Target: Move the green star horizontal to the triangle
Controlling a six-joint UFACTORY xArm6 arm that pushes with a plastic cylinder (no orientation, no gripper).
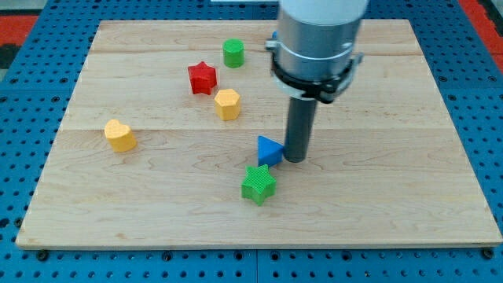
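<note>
Tip [296, 159] down on the board [393, 196], just right of the blue triangle [269, 149]. Green star [258, 185] just below the triangle, almost touching. No gripper to report, only the rod.

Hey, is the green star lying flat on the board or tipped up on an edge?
Flat: the green star shows its whole star-shaped top face, just below the blue triangle. My tip is right of the triangle.

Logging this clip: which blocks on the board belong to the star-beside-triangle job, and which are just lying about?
Job: green star; blue triangle; my tip, just right of the triangle.
Lying about: red star; green cylinder; yellow hexagon; yellow heart.
</note>
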